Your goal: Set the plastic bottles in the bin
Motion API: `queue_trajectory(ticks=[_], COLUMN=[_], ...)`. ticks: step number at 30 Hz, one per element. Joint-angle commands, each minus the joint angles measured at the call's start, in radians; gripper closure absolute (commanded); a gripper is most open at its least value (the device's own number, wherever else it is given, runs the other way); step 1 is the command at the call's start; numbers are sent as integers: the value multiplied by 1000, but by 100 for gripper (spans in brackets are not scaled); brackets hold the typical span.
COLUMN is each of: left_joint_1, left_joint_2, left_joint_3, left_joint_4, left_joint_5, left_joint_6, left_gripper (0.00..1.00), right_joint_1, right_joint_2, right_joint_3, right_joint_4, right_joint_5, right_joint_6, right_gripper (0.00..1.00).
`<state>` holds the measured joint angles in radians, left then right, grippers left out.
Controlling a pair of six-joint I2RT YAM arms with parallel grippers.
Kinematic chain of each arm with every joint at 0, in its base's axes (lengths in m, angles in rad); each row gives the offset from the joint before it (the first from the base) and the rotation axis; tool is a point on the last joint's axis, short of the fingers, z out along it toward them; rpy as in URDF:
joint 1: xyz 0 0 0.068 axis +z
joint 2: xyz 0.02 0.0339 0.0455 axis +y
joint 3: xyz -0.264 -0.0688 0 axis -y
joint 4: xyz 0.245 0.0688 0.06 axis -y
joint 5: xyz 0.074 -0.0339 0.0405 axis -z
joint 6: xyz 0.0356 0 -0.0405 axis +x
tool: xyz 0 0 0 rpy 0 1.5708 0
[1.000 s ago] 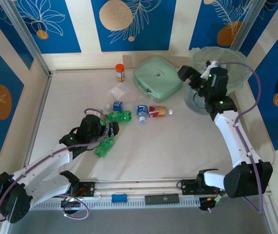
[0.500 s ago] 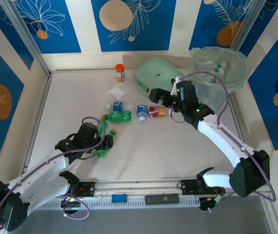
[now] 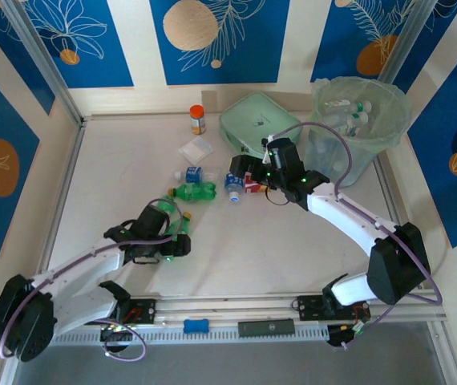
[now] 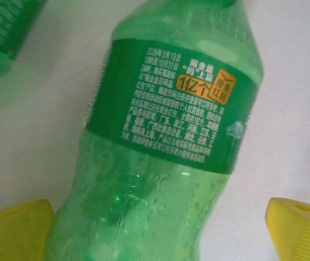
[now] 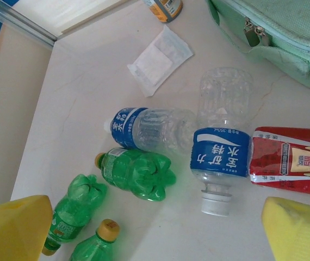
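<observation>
Now that the bin (image 3: 373, 138) is left behind, the right hand (image 3: 240, 168) hangs wide open and empty above the blue-labelled bottle (image 5: 220, 147) on the surface (image 3: 293, 241). The left hand (image 3: 179, 239), equally open, has dropped astride a green bottle (image 4: 166, 136), ungripped: two pickups look imminent.

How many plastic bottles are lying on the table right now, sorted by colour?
Green bottles: 3
Clear bottles with blue labels: 2
Red-labelled bottle: 1
Total: 6
</observation>
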<state>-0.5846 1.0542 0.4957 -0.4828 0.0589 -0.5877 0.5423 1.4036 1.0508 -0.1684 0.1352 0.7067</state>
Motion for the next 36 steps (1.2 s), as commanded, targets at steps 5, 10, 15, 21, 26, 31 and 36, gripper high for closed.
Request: queue_trajectory(ticks=[5,10,15,21,26,31,36], left_joint_1=[-25,-47,-58,-75,-81,-81,-81], left_joint_2=[97,115,110,88,33,-20,-2], left_joint_3=[24,25,24,43,66,58,52], left_joint_4=[56,58,74,92,154,343,572], left_joint_5=[28,-9,-8,9,27,46,90], left_joint_6=[73,76,69,62,6,-85,-94], left_gripper=[9,18,36,55,57,59,59], right_joint_1=[4,3,2,2,-8,-21,-16], right_joint_2=[-5,0,-3,-33,-52,-55,-41], right_joint_3=[9,9,5,-17,-28,-44,-61], right_joint_4=[13,17,16,15,14,65,156], right_joint_5=[7,3,-2,3,-34,-136,-244], right_joint_6=[19,23,28,33,40,63,95], right_gripper=[1,1,1,1,1,1,1])
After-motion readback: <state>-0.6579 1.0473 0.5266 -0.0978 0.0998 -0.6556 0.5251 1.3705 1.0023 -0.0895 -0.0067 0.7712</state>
